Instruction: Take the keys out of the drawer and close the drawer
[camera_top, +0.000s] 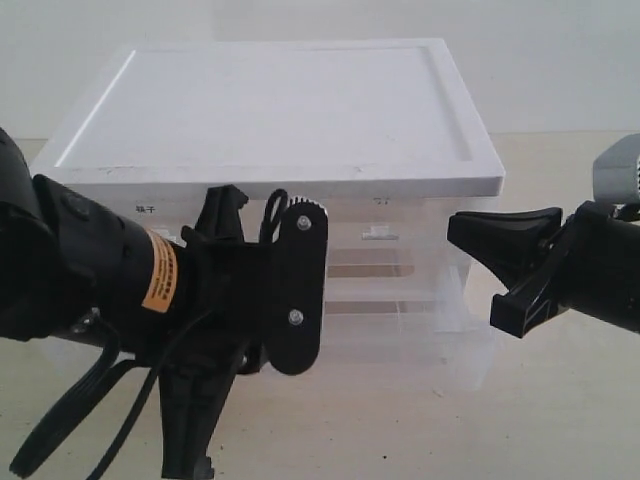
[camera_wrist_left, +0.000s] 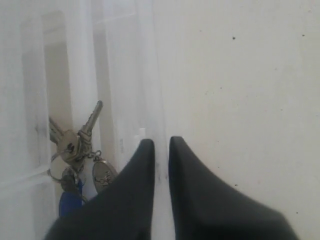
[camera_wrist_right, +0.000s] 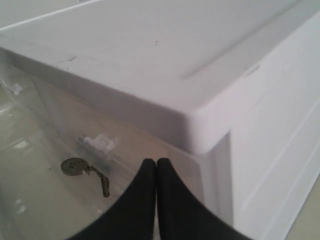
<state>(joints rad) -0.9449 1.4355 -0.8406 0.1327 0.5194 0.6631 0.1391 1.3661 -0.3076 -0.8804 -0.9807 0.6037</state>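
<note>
The keys (camera_wrist_left: 75, 145), silvery with a blue fob, lie inside the translucent drawer (camera_wrist_left: 125, 75), which stands pulled out from the white-topped cabinet (camera_top: 280, 110). My left gripper (camera_wrist_left: 161, 142) points down at the drawer's front wall, one finger inside and one outside, narrowly closed on that wall beside the small white handle (camera_wrist_left: 141, 132). The keys sit just beside the inner finger. In the exterior view the left gripper (camera_top: 190, 462) hangs low in front of the drawer (camera_top: 400, 300). My right gripper (camera_wrist_right: 156, 162) is shut and empty at the cabinet's right front corner (camera_top: 480, 265). Through the plastic its view shows the keys (camera_wrist_right: 75, 166).
The cabinet fills the middle of the pale table (camera_top: 560, 420). The bulky left arm (camera_top: 90, 270) hides the cabinet's left front. The two half-width top drawers (camera_top: 380, 225) sit under the white lid. A white wall stands behind.
</note>
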